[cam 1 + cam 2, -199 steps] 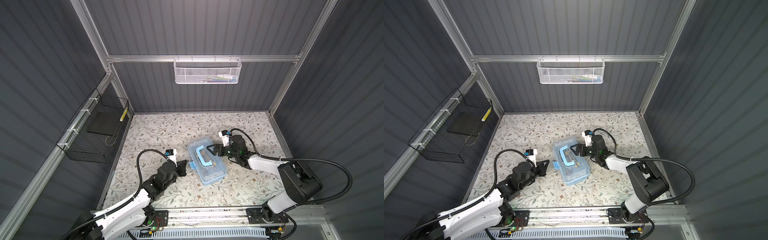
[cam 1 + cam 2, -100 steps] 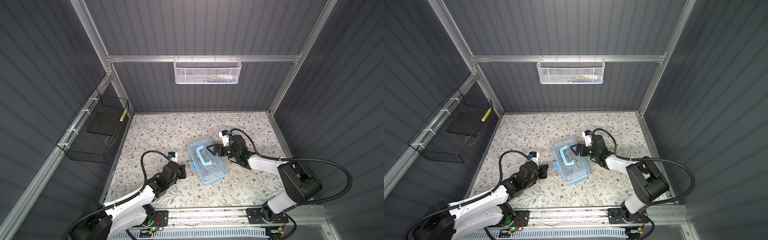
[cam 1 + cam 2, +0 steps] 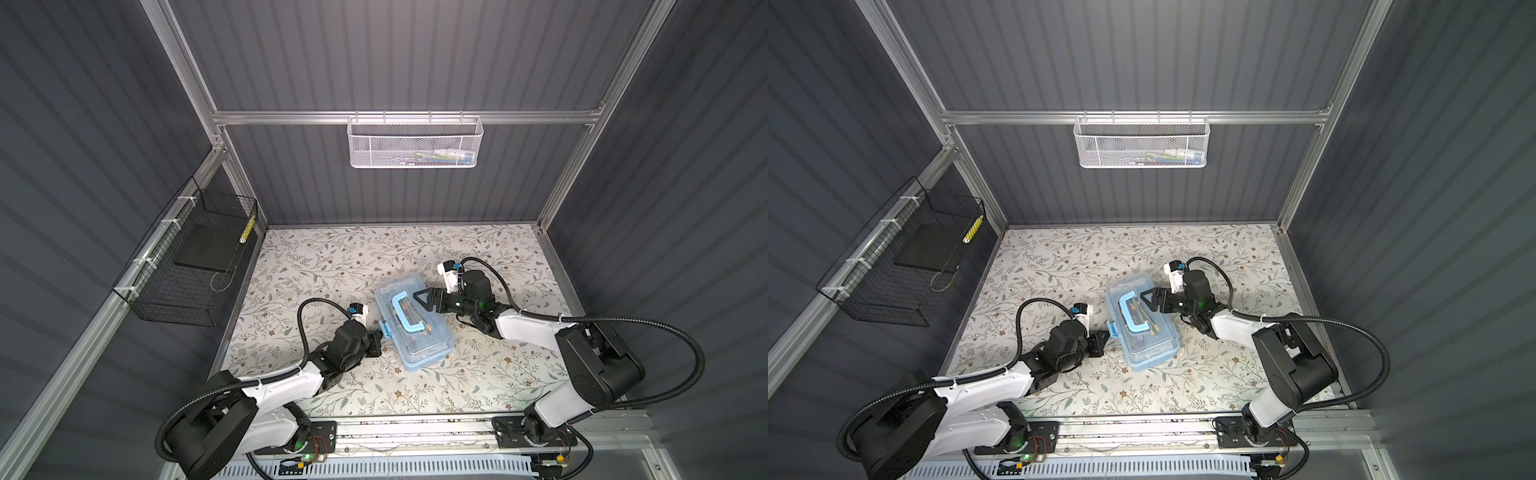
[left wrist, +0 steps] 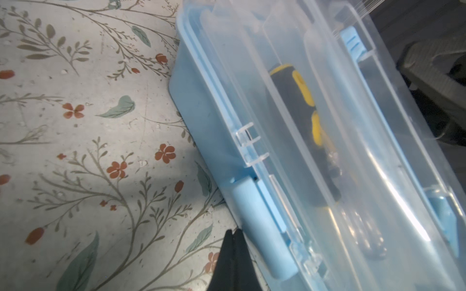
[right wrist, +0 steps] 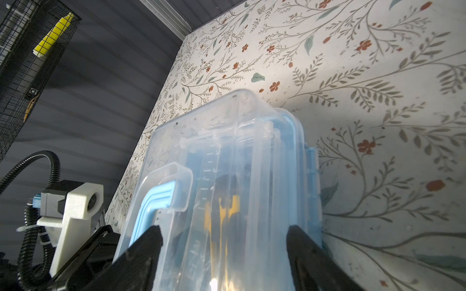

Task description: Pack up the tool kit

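My closed left end effector (image 4: 233, 254) nudges the latch; the right end effector (image 5: 224, 252) straddles the tool kit (image 3: 413, 322) open. Slick, rigid plastic: grip its handle (image 3: 405, 311).

Tool kit (image 3: 413, 322) on floral table (image 3: 324, 257), lid closed

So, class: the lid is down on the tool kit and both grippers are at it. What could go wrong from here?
1. The left gripper is shut, its tips at the blue latch; a push may slide the tool kit instead of snapping the latch.
2. The right gripper straddles the kit's edge with open jaws, so it may not hold the kit steady.
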Robot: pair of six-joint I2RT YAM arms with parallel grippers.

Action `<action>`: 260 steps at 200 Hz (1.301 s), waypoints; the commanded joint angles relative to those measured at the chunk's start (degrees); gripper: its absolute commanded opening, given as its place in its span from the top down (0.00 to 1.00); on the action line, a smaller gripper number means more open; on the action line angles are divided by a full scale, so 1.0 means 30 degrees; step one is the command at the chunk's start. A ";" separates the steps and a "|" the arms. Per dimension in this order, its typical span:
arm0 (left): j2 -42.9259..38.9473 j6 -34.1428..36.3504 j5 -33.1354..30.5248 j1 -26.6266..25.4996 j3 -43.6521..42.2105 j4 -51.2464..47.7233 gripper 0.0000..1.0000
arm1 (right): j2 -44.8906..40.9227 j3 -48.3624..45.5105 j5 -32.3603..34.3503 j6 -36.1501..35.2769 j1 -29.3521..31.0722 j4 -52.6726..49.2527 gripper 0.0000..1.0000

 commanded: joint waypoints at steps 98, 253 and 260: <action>0.1292 0.0117 0.2135 0.0095 0.1876 0.2970 1.00 | 0.1012 -0.0999 -0.0333 0.0039 0.0563 -0.3045 0.20; -0.0705 0.2108 -0.0167 0.0074 -0.0013 -0.2943 0.21 | 0.1687 -0.1426 -0.1893 0.1664 -0.0341 -0.0420 0.19; -0.0571 0.2234 0.0087 0.0065 -0.0057 -0.2410 0.17 | 0.1669 -0.1420 -0.1867 0.1658 -0.0339 -0.0469 0.19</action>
